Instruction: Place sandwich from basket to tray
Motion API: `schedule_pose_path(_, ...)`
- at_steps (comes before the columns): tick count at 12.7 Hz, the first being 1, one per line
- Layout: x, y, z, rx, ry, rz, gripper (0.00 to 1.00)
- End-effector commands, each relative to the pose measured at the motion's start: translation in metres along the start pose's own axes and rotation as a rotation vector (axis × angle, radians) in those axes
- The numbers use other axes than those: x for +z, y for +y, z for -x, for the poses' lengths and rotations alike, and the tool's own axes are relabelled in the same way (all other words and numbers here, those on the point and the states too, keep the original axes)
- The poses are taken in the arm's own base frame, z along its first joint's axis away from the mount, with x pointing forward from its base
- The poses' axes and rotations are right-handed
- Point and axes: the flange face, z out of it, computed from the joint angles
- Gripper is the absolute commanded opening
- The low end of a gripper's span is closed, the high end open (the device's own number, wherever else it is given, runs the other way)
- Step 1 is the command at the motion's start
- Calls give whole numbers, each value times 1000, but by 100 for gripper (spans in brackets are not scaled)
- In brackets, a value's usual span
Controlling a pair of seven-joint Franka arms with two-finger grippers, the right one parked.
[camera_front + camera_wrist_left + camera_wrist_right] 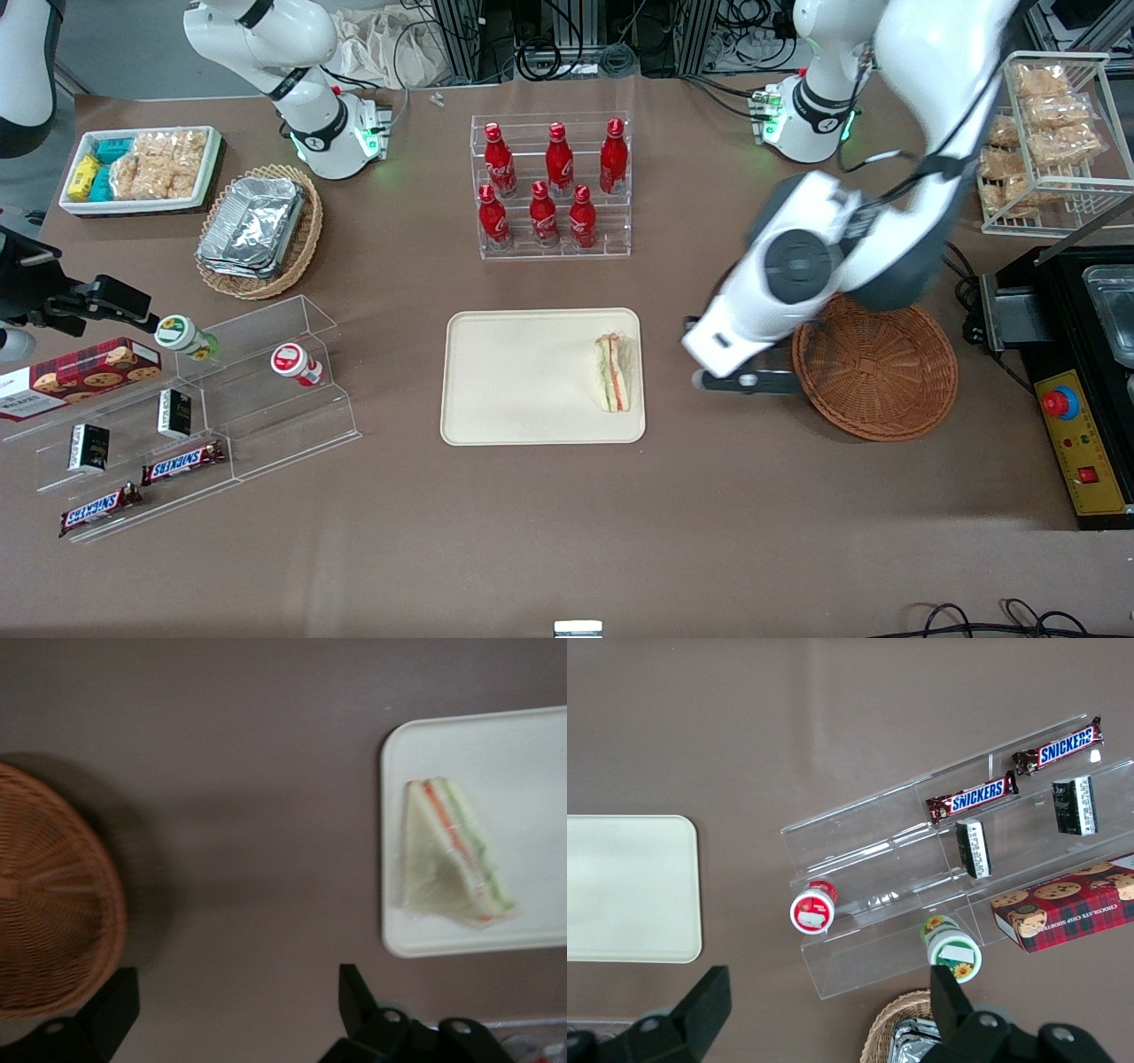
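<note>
The sandwich (613, 372) (452, 859), a pale wedge with orange and green layers, lies on the beige tray (514, 381) (532, 762), close to the tray edge nearest the working arm. The round reddish-brown wicker basket (877, 372) (44, 904) sits beside the tray with nothing showing in it. My left gripper (744, 381) (237, 979) hangs over the bare table between tray and basket. It is open, with nothing between its fingers, and it touches neither the sandwich nor the basket.
A clear rack of red bottles (554, 186) stands farther from the front camera than the tray. A wire rack of snack bags (1054, 142) and a black machine (1081, 372) are at the working arm's end. An acrylic snack shelf (195, 408) and a foil-container basket (261, 230) are toward the parked arm's end.
</note>
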Motion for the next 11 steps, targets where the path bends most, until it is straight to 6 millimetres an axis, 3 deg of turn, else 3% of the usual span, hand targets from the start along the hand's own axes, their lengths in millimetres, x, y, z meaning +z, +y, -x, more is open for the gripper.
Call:
schedule_pose_path(1,-42,-59,22,80,-35,-27,100)
schedule_pose_path(3,-69,-106,29,52,-50,-39,100)
schedule_pose_path(6,-85,-173,29,-73,-88,-34,100)
schedule_pose_path(11,-91,-195,33,-106,-77,-54,100)
